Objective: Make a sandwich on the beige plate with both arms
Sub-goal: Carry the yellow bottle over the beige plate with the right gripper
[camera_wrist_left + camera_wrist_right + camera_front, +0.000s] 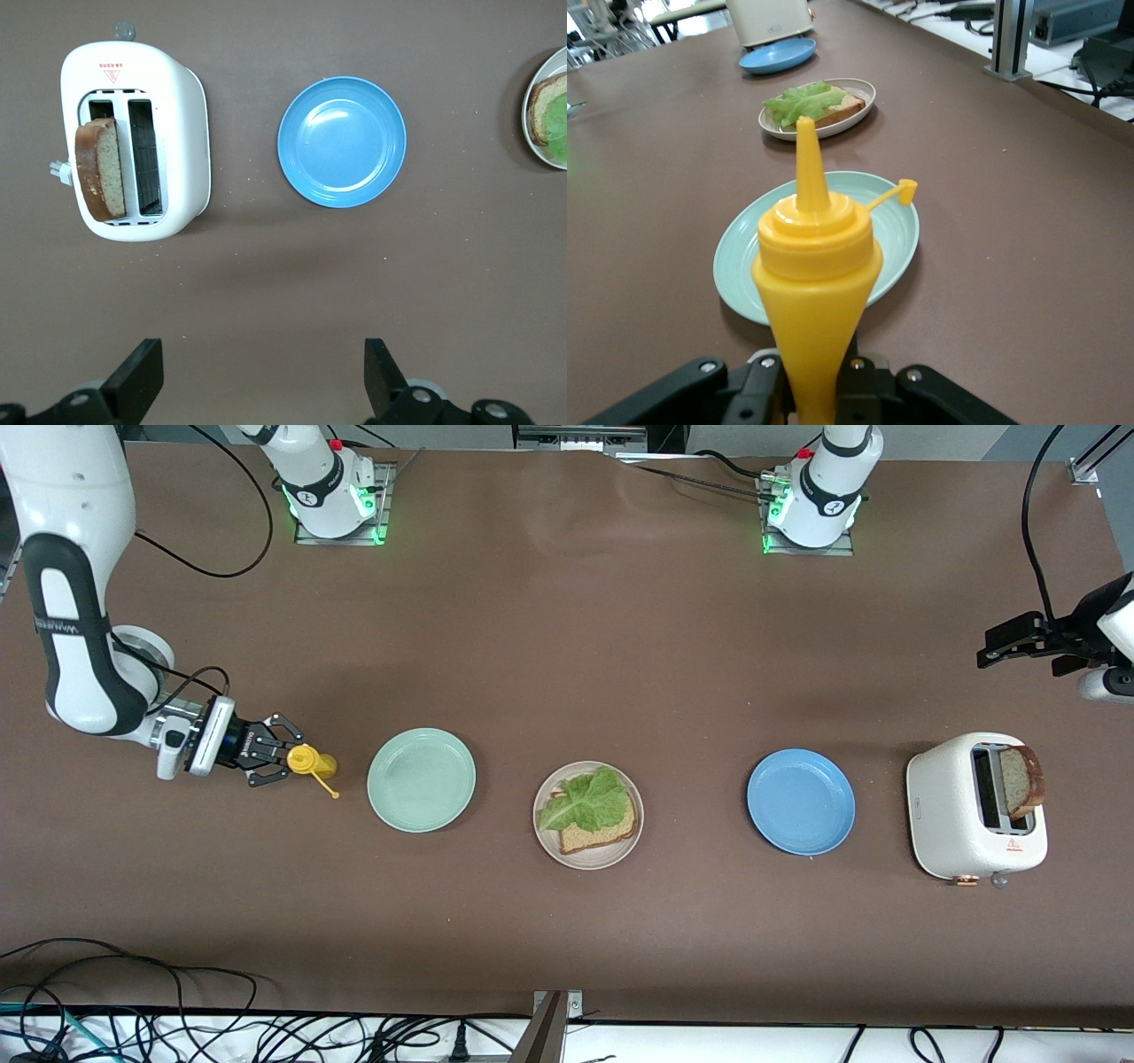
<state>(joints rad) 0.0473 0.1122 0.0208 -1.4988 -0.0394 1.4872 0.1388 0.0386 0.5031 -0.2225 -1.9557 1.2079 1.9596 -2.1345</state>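
Sandwich (pixel 592 815) open, lettuce (pixel 580 797) up | right pincer (pixel 282 755) clamps bottle (pixel 312 762)

A brown matte counter (pixel 567 646) fills most of the scene under even overhead light. Along its edge nearest the front camera, tangled black cables (pixel 221 1027) lie on a white surface, and a grey metal post (pixel 545 1027) rises at the middle.
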